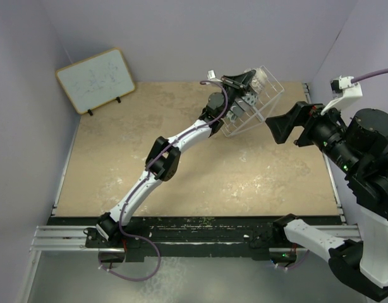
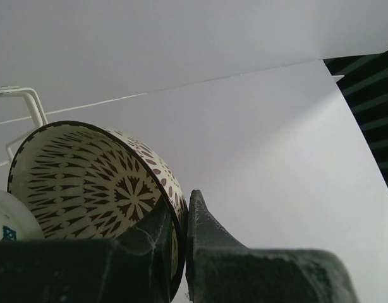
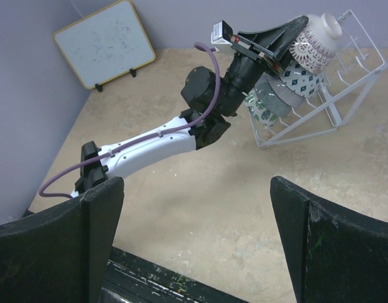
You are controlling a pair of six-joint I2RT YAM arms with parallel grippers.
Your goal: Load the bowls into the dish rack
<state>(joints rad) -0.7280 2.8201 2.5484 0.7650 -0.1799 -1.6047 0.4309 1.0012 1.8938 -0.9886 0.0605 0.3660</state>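
Left gripper (image 2: 180, 211): closed to a narrow gap on the rim of the brown-and-white bowl (image 2: 86, 183), one dark finger inside the wall and one outside. The bowl is round glazed ceramic. It has a dark rim line, radiating brown dashes and a flower motif inside, and leaf-like marks outside. It is held on edge, its opening facing sideways.

The held bowl is at the upper end of the dish rack (image 3: 349, 88), its raised foot ring pointing up and away from the arm. Whether it rests on the wires cannot be told.

The dish rack is thin white wire with a row of parallel prongs and a rectangular frame. It stands slanted on the table (image 1: 181, 177) near the far edge.

Other bowls are in the rack, on edge in a row below the held one. The blue-marked bowl (image 3: 298, 81) is pale with small diamond motifs and lies just beside the held bowl. The green-and-white bowl (image 3: 265, 108) is lower down. A further, grey bowl is between these two.

Right gripper (image 3: 197, 186): fingers spread wide and holding nothing, above the table to the right of the rack and apart from it.

The table has a beige, mottled, stone-like top. A wood-framed whiteboard (image 1: 96, 80) with rounded corners leans at the far left.
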